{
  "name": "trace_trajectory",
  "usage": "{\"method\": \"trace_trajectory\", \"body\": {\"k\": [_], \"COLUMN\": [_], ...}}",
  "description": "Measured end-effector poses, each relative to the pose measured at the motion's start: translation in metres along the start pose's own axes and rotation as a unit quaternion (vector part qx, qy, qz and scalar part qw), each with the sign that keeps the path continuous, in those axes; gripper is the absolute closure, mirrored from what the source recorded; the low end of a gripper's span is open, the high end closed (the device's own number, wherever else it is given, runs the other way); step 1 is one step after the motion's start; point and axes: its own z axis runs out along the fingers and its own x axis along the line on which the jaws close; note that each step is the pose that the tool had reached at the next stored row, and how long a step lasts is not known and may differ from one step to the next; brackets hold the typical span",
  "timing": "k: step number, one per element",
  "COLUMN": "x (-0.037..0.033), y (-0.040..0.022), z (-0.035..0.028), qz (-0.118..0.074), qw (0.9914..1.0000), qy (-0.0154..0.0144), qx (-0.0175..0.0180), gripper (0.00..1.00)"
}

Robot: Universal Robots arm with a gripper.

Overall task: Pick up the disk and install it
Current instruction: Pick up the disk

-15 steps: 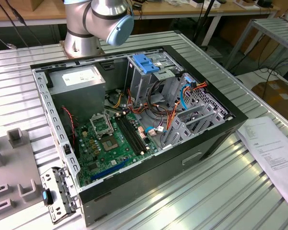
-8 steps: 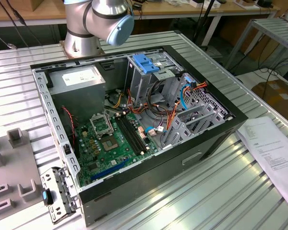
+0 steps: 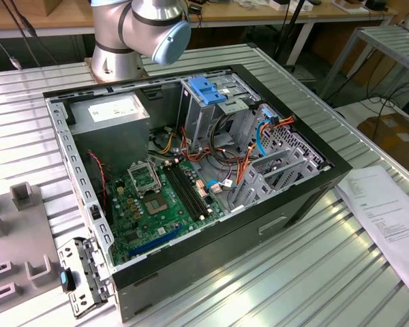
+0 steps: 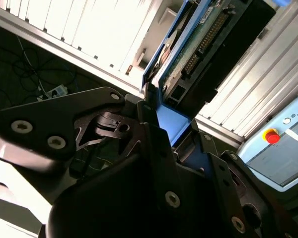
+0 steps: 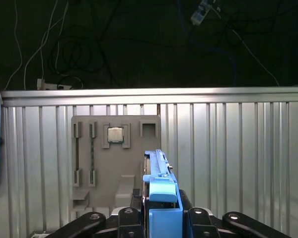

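Silver ribbed bench (image 3: 307, 279) in the exterior view carries an open computer case (image 3: 259, 228) and a printed sheet (image 3: 388, 211) (text illegible). Second wrist view: end effector (image 4: 173, 124) closed narrow on the disk (image 4: 193, 49), at its blue carrier edge. First wrist view: same grip on the disk (image 5: 158, 168), grey fixture plate (image 5: 97, 163) beyond.

disk (image 5: 161, 193): bright blue frame, dark green board edge.
hand (image 5: 161, 218): matte black.
worktop (image 3: 313, 272): silver, ribbed in parallel stripes.
holder block (image 5: 116, 163): plain pale grey.
computer case (image 3: 211, 255): black; motherboard (image 3: 150, 211) green.
paper sheet (image 3: 388, 218): white, fine dark print.
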Motion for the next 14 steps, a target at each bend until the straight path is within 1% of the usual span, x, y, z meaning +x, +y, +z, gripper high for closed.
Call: {"method": "trace_trajectory", "body": {"k": [4,5,6,11,14], "x": [-0.0002,-0.0003,-0.0003,-0.0005,-0.0006], "y": [-0.0072,-0.0109,-0.0133,-0.0211,-0.0274], "z": [0.0001,0.0002,0.0002,0.0002,0.0003], "qz": [0.0,0.0,0.0,0.0,0.0], "qw": [1.0,1.0,1.0,1.0,1.0], "qy": [0.0,0.0,0.0,0.0,0.0], "qx": [0.0,0.0,0.0,0.0,0.0], "gripper": [0.63,0.63,0.63,0.63,0.63]}}
